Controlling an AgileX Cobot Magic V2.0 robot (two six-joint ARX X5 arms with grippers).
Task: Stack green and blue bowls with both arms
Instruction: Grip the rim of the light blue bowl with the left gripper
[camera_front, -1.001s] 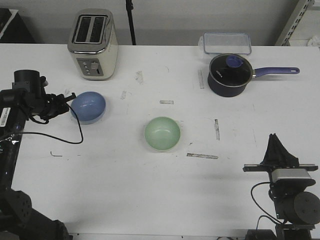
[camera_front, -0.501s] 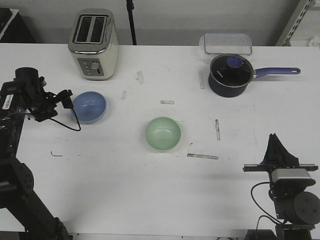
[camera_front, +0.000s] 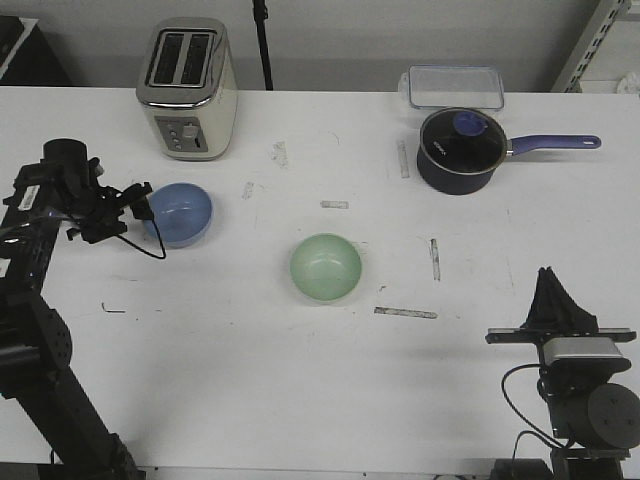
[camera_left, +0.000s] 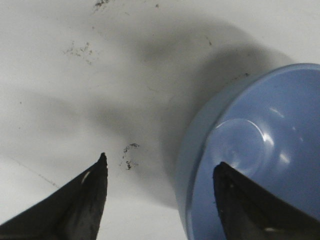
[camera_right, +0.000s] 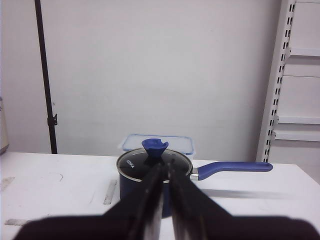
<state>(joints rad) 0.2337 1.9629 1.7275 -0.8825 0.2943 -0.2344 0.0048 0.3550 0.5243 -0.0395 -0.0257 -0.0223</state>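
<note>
Blue bowl empty, rim between spread left tool fingers; green bowl empty; right tool pressed together

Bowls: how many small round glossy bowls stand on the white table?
2. The light blue glossy bowl sits by the left gripper, near the toaster; the pale green glossy bowl sits mid-table. None seems hidden.

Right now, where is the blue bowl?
Front view: blue bowl sits left on the table, below the toaster, with the left tool straddling its rim.
</note>
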